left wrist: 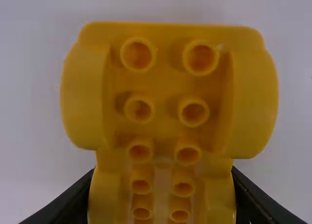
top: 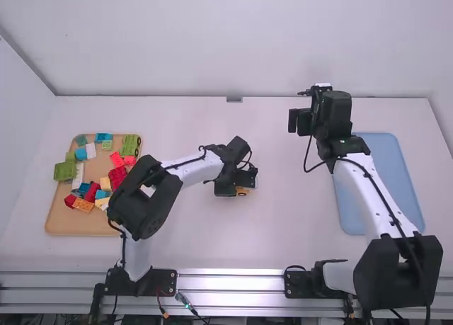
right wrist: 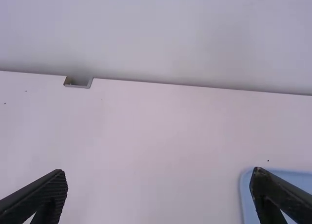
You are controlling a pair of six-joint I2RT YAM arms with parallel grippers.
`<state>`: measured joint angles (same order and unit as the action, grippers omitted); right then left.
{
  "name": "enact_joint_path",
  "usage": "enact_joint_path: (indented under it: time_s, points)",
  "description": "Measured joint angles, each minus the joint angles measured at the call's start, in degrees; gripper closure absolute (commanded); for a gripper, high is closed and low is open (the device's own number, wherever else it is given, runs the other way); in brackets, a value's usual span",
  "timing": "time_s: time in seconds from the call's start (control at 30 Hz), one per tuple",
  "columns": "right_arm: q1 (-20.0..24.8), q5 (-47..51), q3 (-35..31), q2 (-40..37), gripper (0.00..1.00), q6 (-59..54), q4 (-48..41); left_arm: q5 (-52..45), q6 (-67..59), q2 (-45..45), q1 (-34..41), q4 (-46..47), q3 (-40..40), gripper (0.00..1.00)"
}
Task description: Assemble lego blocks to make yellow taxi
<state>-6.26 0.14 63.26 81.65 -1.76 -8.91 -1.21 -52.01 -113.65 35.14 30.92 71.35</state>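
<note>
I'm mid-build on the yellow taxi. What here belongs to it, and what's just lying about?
Belongs:
- yellow piece in the left gripper's jaws
- yellow blocks on the tan tray, probably

Lying about, seemingly:
- green blocks
- blue tray

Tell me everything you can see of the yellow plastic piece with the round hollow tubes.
The yellow plastic piece shows its open underside to the left wrist camera: paired tubes in a recess, with rounded, wheel-like bulges flanking one end. The left gripper's fingers hold it from both sides, over the middle of the white table. Whether it touches the table, I can't tell.
</note>
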Motion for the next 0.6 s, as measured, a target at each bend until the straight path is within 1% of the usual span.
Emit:
enact_joint_path:
  time_s: [0.07,0.1,0.13,0.2,0.23,0.27,0.3,0.33,0.43,0.5,0.6]
  points:
    - [0.00,0.07,0.00,0.00,0.01,-0.20,-0.17,0.28,0.63,-0.68,-0.52,0.94,-0.02,0.91]
    - [0.00,0.04,0.00,0.00,0.01,-0.26,-0.22,0.44,0.92,-0.83,-0.90,1.55,-0.02,0.86]
    - [0.00,-0.11,0.00,0.00,0.01,0.00,-0.20,0.42,1.03,-0.85,-0.96,1.57,-0.02,0.83]
    - [0.00,0.04,0.00,0.00,0.01,-0.15,-0.20,0.44,1.16,-0.87,-1.18,1.51,-0.02,0.44]
    - [0.00,0.04,0.00,0.00,0.01,0.00,-0.20,0.46,1.16,-0.87,-1.18,1.60,-0.02,0.34]
    - [0.00,0.02,0.00,0.00,0.01,-0.02,-0.22,0.55,0.92,-0.90,-1.18,1.70,-0.02,0.27]
    - [0.00,-0.04,0.00,0.00,0.01,-0.22,-0.22,0.66,1.18,-0.87,-1.18,1.81,-0.02,0.10]
    - [0.00,0.00,0.00,0.00,0.01,-0.26,-0.22,0.61,1.05,-0.90,-1.18,1.75,-0.02,0.01]
    - [0.00,0.04,0.00,0.00,0.01,-0.09,-0.22,-0.09,1.27,-0.90,-1.18,2.05,0.11,0.01]
    - [0.00,-0.02,0.00,0.00,0.01,-0.17,-0.22,-0.74,0.83,-0.90,-1.20,4.07,0.87,0.01]
    - [0.00,-0.02,0.00,0.00,0.01,-0.26,-0.22,-2.12,-0.85,-0.87,-1.36,10.60,4.31,0.01]
